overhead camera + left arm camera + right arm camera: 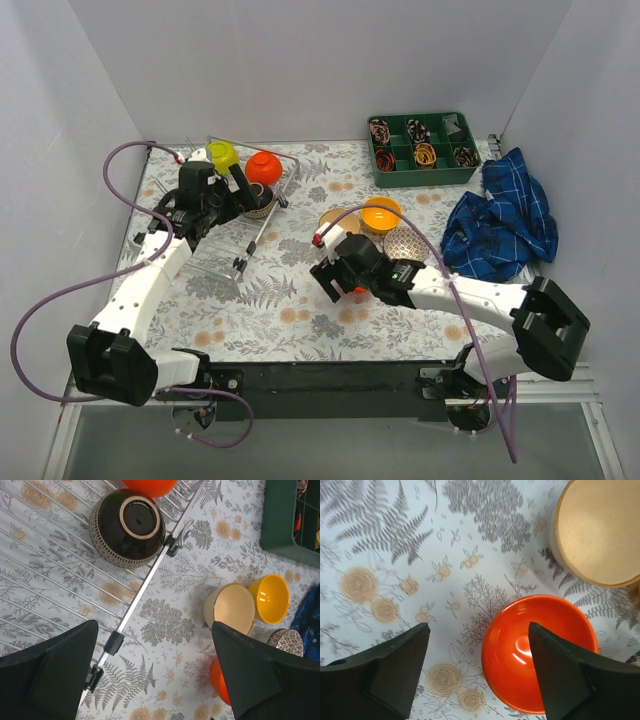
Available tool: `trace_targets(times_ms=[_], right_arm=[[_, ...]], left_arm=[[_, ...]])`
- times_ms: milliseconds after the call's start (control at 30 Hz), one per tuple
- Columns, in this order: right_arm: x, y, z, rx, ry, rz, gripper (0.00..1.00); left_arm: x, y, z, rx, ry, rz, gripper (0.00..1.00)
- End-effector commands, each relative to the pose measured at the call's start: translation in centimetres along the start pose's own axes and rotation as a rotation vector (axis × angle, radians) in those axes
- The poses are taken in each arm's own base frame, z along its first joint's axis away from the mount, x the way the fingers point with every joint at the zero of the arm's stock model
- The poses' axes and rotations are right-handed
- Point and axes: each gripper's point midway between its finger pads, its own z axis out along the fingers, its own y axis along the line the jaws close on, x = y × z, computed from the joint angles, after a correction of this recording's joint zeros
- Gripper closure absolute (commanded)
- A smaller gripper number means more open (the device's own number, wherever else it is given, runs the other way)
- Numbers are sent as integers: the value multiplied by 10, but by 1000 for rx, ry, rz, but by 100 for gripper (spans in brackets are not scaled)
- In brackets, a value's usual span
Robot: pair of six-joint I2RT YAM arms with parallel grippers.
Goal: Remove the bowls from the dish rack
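The silver wire dish rack [262, 230] stands at the back left. It holds a lime green bowl [223, 155], a red-orange bowl [264, 167] and an upside-down dark brown bowl [260, 207]. My left gripper [232, 200] hovers open and empty over the rack's right rail [145, 582], short of the dark brown bowl [127, 527]. My right gripper [480, 675] is open just above the table. One finger [580, 680] overlaps a second red-orange bowl [520, 655], which sits upright on the cloth. Beige [336, 221], yellow-orange [381, 213] and grey-patterned [405, 243] bowls stand together mid-table.
A green compartment tray [424, 176] with small items stands at the back right. A crumpled blue checked cloth [505, 215] lies at the right edge. White walls close in the back and both sides.
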Motion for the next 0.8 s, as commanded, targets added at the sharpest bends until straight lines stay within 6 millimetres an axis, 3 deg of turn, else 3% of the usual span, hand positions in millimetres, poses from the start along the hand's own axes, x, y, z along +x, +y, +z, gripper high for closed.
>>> trace_targets(times_ms=[0,100,133,167,333,367,433,500,633,767], right_arm=[[-67,-7,-38,25,-159,59,4],[-78,-12,-51,39,-161,65,1],[-79,-15,-53,46,-156,71,1],[-85,-17,-58,49,-168,76,1],[-82,-29,-71,63,-164,92,1],[-80,-30,-71,60,-162,95,1],[-74,-37,-72,60,-151,108,2],[-71,-44,-76,67,-152,123,1],[-64,-56,-79,61,-150,153,1],[-59,-69,-80,69,-141,174,1]], left_arm=[[-30,-7,17,15,-37,-45,2],[-51,-4,30,33,-55,-100,2],[-57,7,44,13,-55,-128,2],[-66,6,47,36,-59,-151,2],[-106,41,80,26,-106,-309,2],[-102,51,96,7,-84,-332,2],[-120,62,104,-2,-116,-391,2],[-122,78,121,-16,-108,-455,2],[-144,88,146,-4,-168,-529,2],[-149,97,175,-14,-172,-567,2]])
